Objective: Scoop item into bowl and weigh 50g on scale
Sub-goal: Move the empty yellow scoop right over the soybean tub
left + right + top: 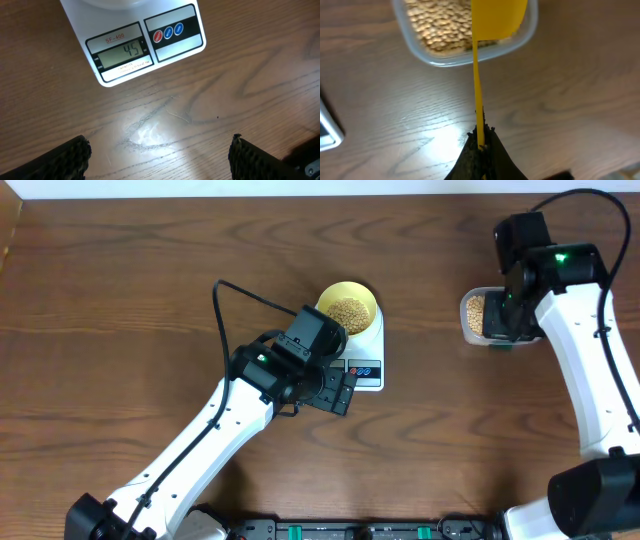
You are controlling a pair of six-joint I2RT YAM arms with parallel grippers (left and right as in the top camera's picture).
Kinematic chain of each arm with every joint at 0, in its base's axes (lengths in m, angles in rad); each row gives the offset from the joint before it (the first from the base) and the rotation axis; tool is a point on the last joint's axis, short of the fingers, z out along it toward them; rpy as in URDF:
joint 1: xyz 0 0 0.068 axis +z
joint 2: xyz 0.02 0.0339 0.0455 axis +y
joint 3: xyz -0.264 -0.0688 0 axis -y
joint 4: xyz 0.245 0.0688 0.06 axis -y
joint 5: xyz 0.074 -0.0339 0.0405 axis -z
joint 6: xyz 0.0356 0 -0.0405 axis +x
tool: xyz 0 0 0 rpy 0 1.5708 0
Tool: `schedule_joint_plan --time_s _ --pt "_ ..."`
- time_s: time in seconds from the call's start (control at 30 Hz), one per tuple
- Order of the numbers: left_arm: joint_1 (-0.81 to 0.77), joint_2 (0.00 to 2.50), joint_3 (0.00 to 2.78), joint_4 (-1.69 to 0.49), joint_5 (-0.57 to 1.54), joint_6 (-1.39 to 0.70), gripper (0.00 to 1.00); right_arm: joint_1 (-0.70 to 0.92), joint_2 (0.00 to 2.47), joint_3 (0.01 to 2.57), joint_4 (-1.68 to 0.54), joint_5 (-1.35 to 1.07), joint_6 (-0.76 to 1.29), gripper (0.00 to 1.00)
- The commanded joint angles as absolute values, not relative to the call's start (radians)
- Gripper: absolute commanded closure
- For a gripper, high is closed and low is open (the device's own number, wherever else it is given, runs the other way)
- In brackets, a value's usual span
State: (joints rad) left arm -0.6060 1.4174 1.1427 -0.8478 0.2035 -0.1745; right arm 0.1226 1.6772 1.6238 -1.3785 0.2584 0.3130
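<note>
The pale-yellow bowl (348, 308) holds tan beans (347, 312) and stands on the white scale (365, 370). In the left wrist view the scale (172, 47) shows 45 on its display (124, 52). My left gripper (160, 157) is open and empty over bare table just in front of the scale. My right gripper (480, 140) is shut on the handle of a yellow scoop (497, 17), whose cup is over the clear tub of beans (437, 27). The tub (476, 316) lies at the right, partly hidden under the right arm.
The dark wooden table (120, 320) spreads left and behind the scale. A corner of the scale (327, 131) shows at the left edge of the right wrist view. The left arm's cable (235, 295) loops beside the bowl.
</note>
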Motion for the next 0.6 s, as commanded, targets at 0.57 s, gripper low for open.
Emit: schedule_joint_plan --time_s 0.57 --pt "-0.607 1.403 1.145 -0.848 0.191 -0.154 0.09 0.110 1.665 1.478 -1.351 0.322 0.448 0.99"
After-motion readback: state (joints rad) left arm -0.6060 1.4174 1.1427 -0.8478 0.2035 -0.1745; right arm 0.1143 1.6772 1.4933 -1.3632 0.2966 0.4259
